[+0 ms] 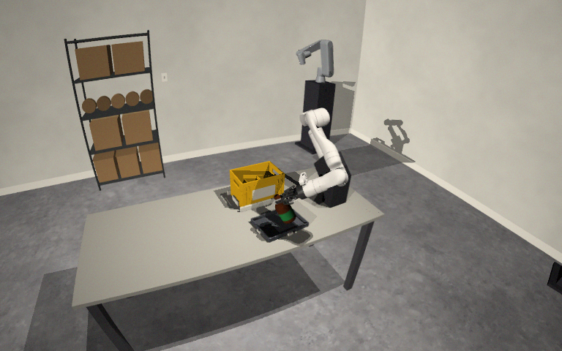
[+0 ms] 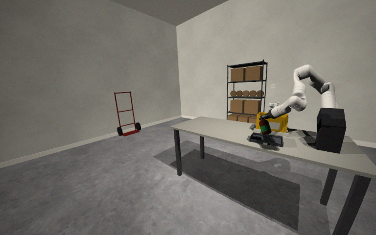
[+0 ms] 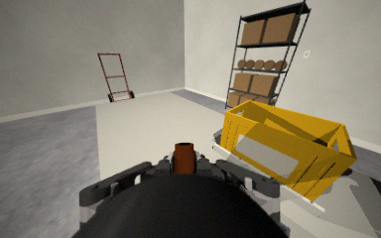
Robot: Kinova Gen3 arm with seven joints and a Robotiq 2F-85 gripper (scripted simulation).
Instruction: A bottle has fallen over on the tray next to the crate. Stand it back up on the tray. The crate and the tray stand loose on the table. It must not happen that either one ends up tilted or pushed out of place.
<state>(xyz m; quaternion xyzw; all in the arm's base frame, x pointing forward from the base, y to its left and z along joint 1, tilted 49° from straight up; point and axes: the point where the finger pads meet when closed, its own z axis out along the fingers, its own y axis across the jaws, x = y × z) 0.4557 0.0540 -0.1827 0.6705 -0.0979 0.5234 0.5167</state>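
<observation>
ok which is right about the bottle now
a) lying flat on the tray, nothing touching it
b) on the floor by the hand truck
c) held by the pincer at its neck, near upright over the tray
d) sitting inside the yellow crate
c: the pincer grips the neck of the bottle, which hangs near upright over the tray, beside the yellow crate.

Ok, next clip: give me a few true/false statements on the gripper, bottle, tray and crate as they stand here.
1. The gripper is shut on the bottle. True.
2. The bottle lies flat on the tray. False: it is near upright, neck up in the gripper.
3. The bottle sits inside the yellow crate. False: it is over the tray, beside the crate.
4. The bottle has a green band. True.
5. The tray is red. False: it is dark, nearly black.
</observation>
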